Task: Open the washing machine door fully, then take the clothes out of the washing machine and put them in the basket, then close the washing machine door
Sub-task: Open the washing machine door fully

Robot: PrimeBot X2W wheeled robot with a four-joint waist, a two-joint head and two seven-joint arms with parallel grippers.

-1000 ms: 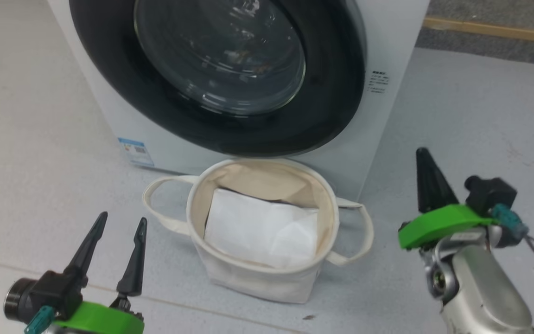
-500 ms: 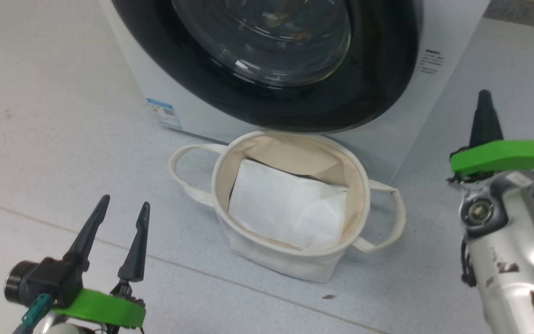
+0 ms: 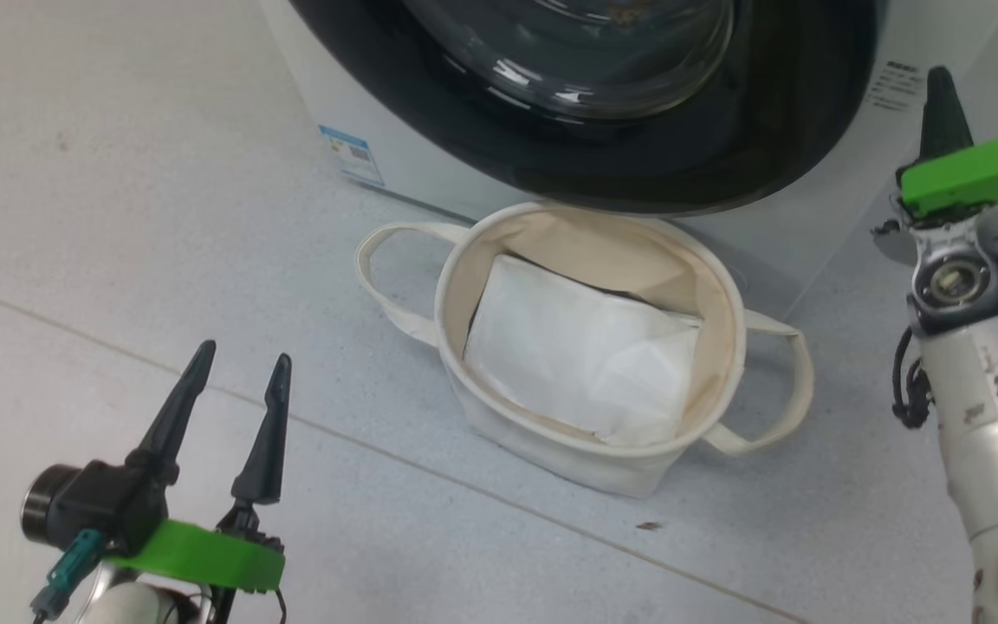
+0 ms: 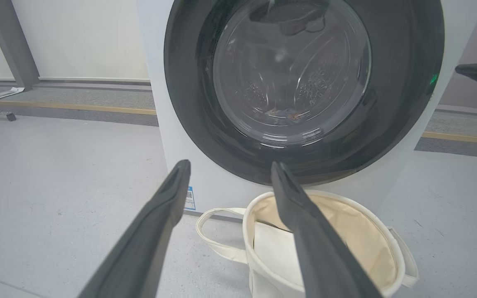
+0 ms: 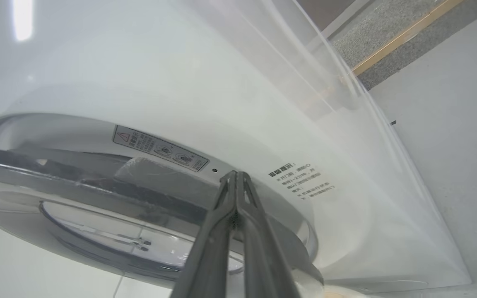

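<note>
1. The washing machine door [image 3: 586, 87] fills the top centre of the head view. It is a wide glossy black ring around a clear bulging glass bowl that catches bright reflections. In the left wrist view it lies flat against the machine front and looks closed.
2. The washing machine [image 4: 153, 82] is a white box standing on a pale grey speckled floor [image 3: 118, 217]. A small blue label [image 3: 352, 154] sits low on its front, left of the door.
3. In the left wrist view, a small patch of clothes [image 4: 285, 112] in orange-brown and blue shows through the glass, low in the perforated drum.
4. The basket [image 3: 542, 446] stands on the floor at frame centre, just below the door. It is a round cream canvas tub with a loop handle on each side. A flat white sheet [image 3: 586, 355] lies inside it.
5. The left tool [image 3: 243, 352] is at lower left, well apart from the basket. Its two dark fingers are spread wide with nothing between them.
6. The right tool [image 3: 941, 87] is at the upper right edge, beside the black rim of the door. In its own wrist view the fingers [image 5: 222, 231] are pressed together and hold nothing. Their tips point at the edge of the door, near a warning sticker [image 5: 160, 149]. I cannot tell whether they touch it.
</note>
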